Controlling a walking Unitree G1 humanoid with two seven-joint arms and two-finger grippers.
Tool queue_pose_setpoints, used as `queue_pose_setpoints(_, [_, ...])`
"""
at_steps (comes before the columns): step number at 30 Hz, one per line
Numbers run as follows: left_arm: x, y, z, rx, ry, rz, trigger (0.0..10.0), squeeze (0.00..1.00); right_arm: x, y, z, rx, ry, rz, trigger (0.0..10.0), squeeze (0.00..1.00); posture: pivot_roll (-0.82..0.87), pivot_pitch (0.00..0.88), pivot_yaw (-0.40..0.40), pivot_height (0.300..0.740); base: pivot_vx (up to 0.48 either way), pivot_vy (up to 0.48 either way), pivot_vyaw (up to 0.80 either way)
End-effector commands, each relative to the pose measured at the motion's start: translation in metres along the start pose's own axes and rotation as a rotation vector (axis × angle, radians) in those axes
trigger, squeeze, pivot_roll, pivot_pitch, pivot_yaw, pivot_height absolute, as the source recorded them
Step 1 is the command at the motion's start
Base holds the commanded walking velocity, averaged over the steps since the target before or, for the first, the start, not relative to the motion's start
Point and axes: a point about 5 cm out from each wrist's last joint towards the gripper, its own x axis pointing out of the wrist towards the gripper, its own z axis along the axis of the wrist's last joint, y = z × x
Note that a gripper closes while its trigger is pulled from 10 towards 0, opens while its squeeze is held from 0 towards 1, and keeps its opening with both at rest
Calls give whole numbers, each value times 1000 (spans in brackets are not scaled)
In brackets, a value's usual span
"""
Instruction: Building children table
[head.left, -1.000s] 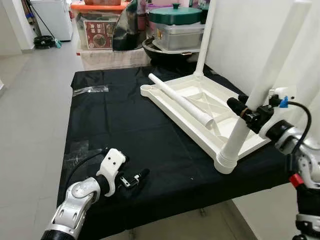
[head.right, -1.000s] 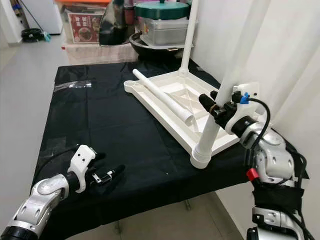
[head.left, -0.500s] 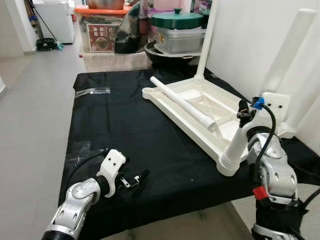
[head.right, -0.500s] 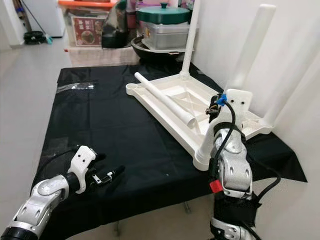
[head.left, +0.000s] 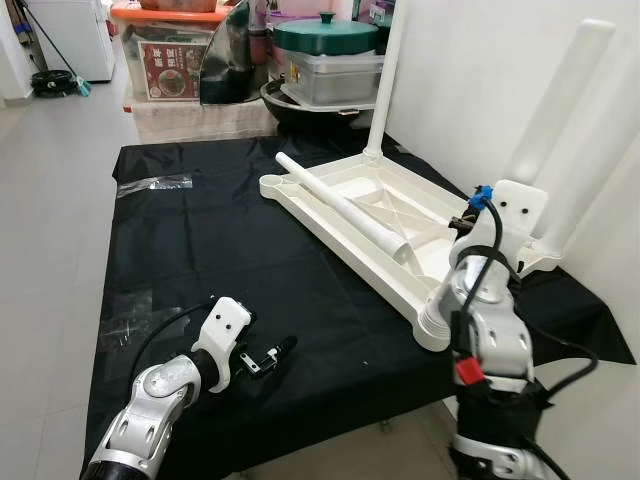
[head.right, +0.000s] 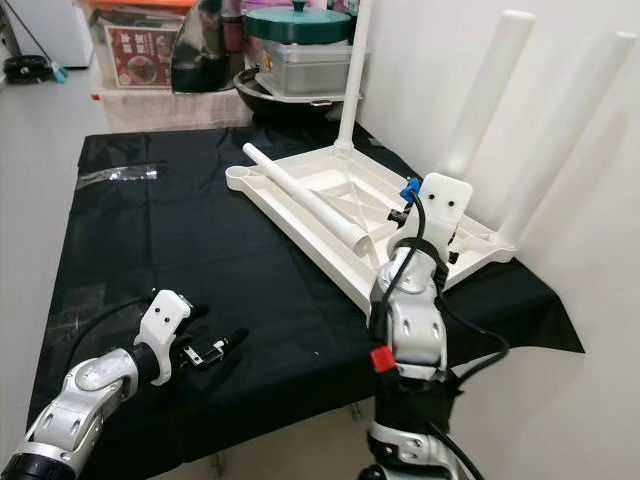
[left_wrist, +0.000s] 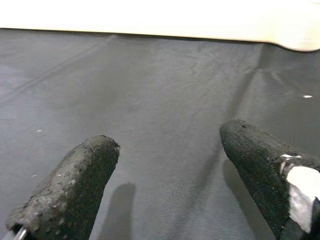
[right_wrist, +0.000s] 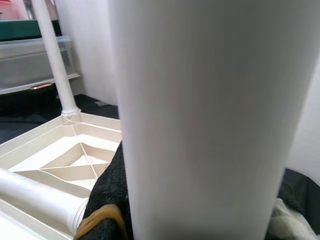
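Note:
The white children's table top (head.left: 335, 192) lies upside down on the black-covered table. Three white legs stand up from its corners; a loose leg (head.left: 340, 205) lies across its underside. My right gripper (right_wrist: 200, 205) is shut on the near upright leg (head.left: 560, 100), with black fingers (right_wrist: 107, 200) on either side of the tube. That arm's wrist (head.left: 500, 215) stands in front of the leg, above its base (head.left: 435, 325). My left gripper (head.left: 275, 352) rests low at the cloth's front left, open, with nothing between its fingers (left_wrist: 75, 185).
The black cloth (head.left: 220, 250) covers the whole table. A strip of clear tape lies at the back left. Storage boxes and a lidded pot (head.left: 325, 45) crowd the far edge. A white wall (head.left: 480, 70) runs along the right; open floor lies to the left.
The camera has shifted. My right arm has swung from the right side of the near leg to in front of it, still shut on it. The left arm has stayed put.

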Motion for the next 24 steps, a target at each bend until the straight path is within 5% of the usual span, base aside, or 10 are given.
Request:
queue_pose_setpoints(1, [0, -4, -1, 3, 1, -5, 10000, 0, -3, -1, -29, -48, 131, -26, 0, 0, -18, 0, -100, 740, 0, 0, 0])
queue_pose_setpoints(11, [1, -3, -1, 6, 3, -6, 10000, 0, -4, 1, -21, -40, 91, -42, 0, 0, -24, 0, -89, 740, 0, 0, 0])
queue_pose_setpoints(12, [1, -3, -1, 7, 2, -7, 10000, 0, -4, 1, -21, -38, 97, -34, 1451, 0, -26, 0, -86, 740, 0, 0, 0])
queue_pose_setpoints(14, [1, -3, -1, 7, 2, -7, 10000, 0, -4, 1, -21, -38, 97, -34, 1451, 0, -26, 0, -86, 740, 0, 0, 0])
queue_pose_setpoints(15, [1, -3, -1, 7, 2, -8, 10000, 0, -3, 2, -22, -36, 101, -32, 5216, 0, -27, 0, -85, 740, 0, 0, 0])
queue_pose_setpoints(16, [2, -3, -1, 7, 2, -9, 10000, 0, -2, 1, -22, -37, 103, -30, 10000, 0, -28, 0, -84, 740, 0, 0, 0])
queue_pose_setpoints(19, [2, -3, 0, 7, 1, -11, 10000, 0, -2, 1, -21, -39, 100, -28, 10000, 0, -28, 0, -83, 740, 0, 0, 0])
queue_pose_setpoints(21, [2, -3, 0, 5, 1, -13, 10000, 0, -1, 2, -15, -34, 81, -19, 10000, 506, -31, 0, -84, 740, 0, 0, 0])
queue_pose_setpoints(23, [2, -3, 0, 5, 1, -13, 10000, 0, -1, 2, -15, -34, 81, -19, 10000, 506, -31, 0, -84, 740, 0, 0, 0])
queue_pose_setpoints(24, [2, -4, 0, 3, 1, -14, 10000, 0, -1, 3, -12, -31, 73, -14, 10000, 306, -31, 0, -84, 740, 0, 0, 0])
